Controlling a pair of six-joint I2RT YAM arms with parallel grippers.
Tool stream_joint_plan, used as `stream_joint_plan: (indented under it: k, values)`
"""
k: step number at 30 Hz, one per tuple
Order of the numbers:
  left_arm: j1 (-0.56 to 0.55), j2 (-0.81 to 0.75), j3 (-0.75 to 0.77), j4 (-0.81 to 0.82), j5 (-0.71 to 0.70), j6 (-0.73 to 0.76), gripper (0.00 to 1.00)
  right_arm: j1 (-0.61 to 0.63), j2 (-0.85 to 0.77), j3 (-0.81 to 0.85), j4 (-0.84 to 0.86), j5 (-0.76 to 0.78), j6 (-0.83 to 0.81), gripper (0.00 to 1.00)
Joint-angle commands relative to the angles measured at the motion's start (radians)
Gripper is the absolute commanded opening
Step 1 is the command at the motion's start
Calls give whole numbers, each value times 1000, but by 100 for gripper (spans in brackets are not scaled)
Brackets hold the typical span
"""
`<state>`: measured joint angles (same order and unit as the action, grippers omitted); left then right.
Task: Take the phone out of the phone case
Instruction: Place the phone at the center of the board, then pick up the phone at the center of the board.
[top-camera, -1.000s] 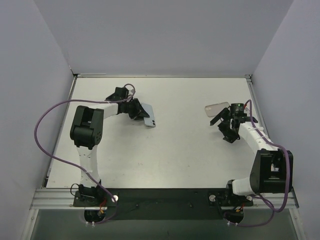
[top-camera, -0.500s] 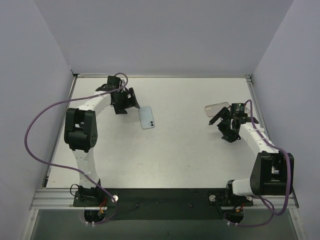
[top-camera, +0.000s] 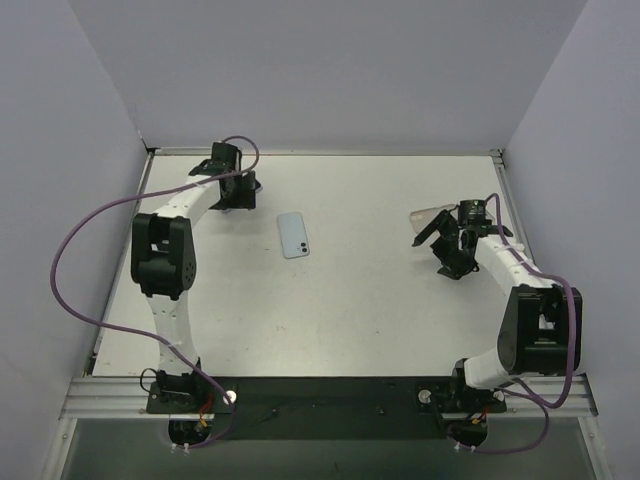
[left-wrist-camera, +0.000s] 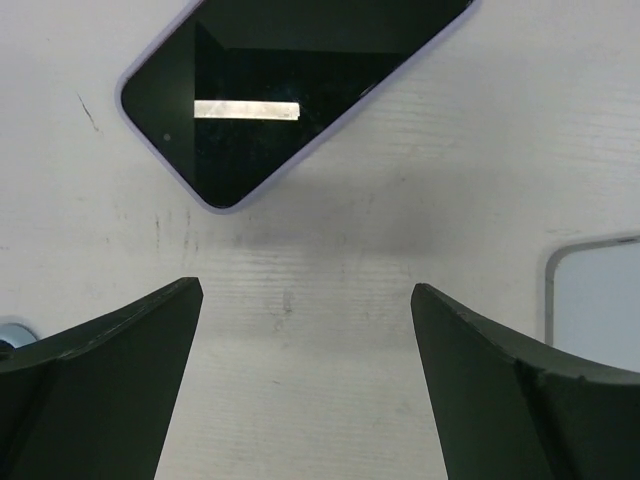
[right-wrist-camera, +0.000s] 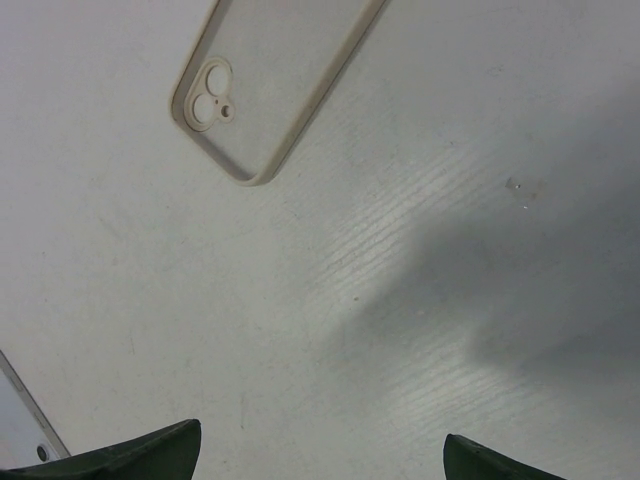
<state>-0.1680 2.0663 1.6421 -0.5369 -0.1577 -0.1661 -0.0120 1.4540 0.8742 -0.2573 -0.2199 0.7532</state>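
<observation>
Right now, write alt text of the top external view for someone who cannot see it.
A pale blue phone lies bare on the white table, apart from its empty clear case at the right. The left gripper and right gripper are open and hold nothing.

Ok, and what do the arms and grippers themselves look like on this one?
The left arm and right arm both have white tubular links with chunky black joint housings. A purple cable loops loosely off each, from base to wrist. The left gripper and right gripper are black, each with two broad, tapering matte fingers. No markings show.
</observation>
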Motion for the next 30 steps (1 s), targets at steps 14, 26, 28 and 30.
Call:
stream_joint_plan:
  k: [14, 26, 28, 30]
  values:
    - [189, 314, 481, -120, 308, 27, 98, 29, 85, 89, -16, -45, -23, 98]
    - [200, 517, 725, -198, 362, 28, 97, 33, 112, 101, -11, -62, -28, 97]
    - [202, 543, 765, -253, 379, 30, 97, 33, 109, 101, -13, -56, -32, 97]
    - [200, 520, 728, -267, 417, 30, 95, 37, 95, 101, -13, -41, -38, 96]
